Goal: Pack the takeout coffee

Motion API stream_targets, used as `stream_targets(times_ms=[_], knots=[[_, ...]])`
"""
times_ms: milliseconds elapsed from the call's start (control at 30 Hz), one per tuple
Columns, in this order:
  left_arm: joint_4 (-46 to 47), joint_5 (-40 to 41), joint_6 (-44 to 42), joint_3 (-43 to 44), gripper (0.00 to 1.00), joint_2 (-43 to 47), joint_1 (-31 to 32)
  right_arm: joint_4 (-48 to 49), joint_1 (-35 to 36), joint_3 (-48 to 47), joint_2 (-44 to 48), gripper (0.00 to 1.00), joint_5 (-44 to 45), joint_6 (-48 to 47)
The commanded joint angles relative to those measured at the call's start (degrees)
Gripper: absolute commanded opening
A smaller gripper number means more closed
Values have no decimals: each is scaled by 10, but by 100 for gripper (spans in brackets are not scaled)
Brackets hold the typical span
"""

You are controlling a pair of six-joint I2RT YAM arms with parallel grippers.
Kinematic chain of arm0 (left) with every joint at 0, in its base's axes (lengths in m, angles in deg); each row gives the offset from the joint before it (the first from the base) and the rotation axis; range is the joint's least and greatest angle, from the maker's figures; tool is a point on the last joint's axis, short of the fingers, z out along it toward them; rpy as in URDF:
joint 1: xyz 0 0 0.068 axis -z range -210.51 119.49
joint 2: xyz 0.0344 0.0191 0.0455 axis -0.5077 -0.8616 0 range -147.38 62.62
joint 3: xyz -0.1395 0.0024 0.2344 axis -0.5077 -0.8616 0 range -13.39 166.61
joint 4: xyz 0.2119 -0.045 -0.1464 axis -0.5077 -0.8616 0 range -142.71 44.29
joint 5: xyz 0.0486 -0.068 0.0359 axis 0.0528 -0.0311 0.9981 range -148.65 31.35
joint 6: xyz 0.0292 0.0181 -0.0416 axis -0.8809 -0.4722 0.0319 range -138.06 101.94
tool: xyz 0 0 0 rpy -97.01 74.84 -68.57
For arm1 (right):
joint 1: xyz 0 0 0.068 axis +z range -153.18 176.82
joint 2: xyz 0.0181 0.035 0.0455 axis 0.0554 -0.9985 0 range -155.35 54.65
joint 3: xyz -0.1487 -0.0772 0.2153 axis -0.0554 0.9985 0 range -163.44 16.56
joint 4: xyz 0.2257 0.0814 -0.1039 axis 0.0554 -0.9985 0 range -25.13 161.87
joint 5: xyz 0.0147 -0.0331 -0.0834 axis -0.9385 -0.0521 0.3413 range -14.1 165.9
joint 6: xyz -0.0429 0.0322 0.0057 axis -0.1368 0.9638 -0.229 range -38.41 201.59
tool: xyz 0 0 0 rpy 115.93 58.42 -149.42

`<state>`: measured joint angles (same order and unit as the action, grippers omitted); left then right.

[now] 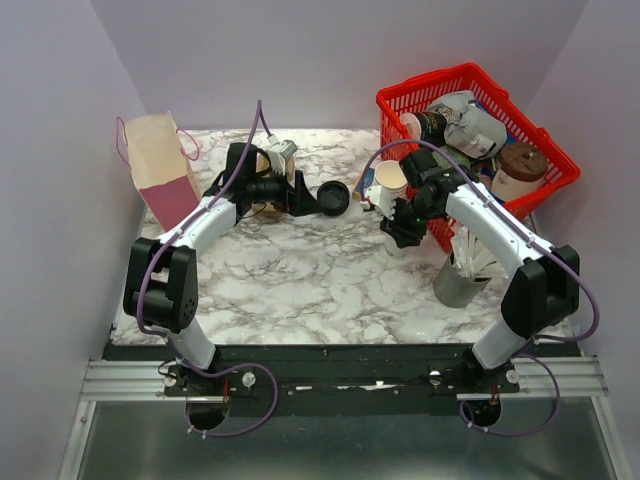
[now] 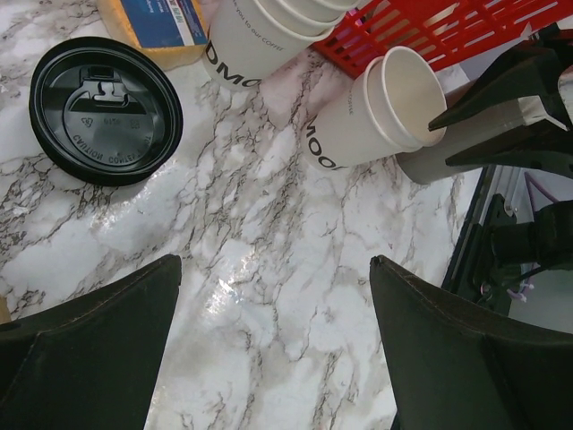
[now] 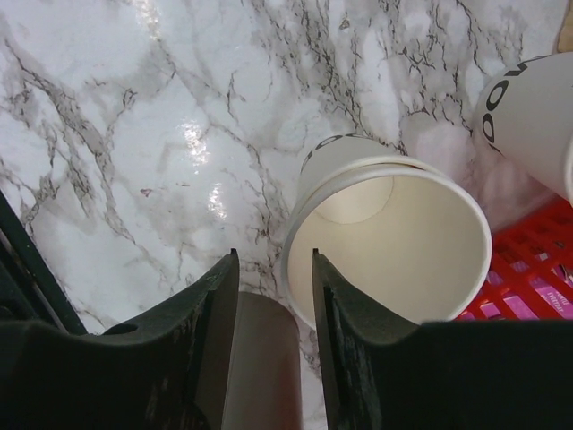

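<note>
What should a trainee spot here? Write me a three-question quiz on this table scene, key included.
1. True or false: the black lid is fitted on a cup.
2. The left tool is: A) open and empty; B) shut on the lid; C) shut on a cup.
3. Fill in: the plastic basket is coloured ____.
Key: 1 false, it lies flat on the marble table; 2 A; 3 red.
</note>
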<state>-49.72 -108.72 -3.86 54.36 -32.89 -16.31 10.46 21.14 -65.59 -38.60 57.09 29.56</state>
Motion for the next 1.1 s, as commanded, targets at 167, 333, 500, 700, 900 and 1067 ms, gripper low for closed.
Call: stream_targets(times_ms=[167, 333, 500, 700, 900, 1067], knots=[[3, 6, 3, -2, 93, 15, -2, 13, 1, -7, -11, 35, 19, -6], [7, 6, 6, -4, 93, 10, 0, 9, 1, -7, -5, 27, 29, -5], [13, 8, 6, -14, 93, 8, 4, 11, 1, -10, -2, 17, 45, 2], [55, 17, 32, -34, 93, -4, 27, 44, 1, -13, 17, 0, 79, 26], [72, 45, 32, 10, 93, -48, 71, 51, 1, -21, 37, 1, 84, 43], [90, 57, 36, 35, 94, -71, 104, 9, 12, -55, 47, 0, 60, 79]])
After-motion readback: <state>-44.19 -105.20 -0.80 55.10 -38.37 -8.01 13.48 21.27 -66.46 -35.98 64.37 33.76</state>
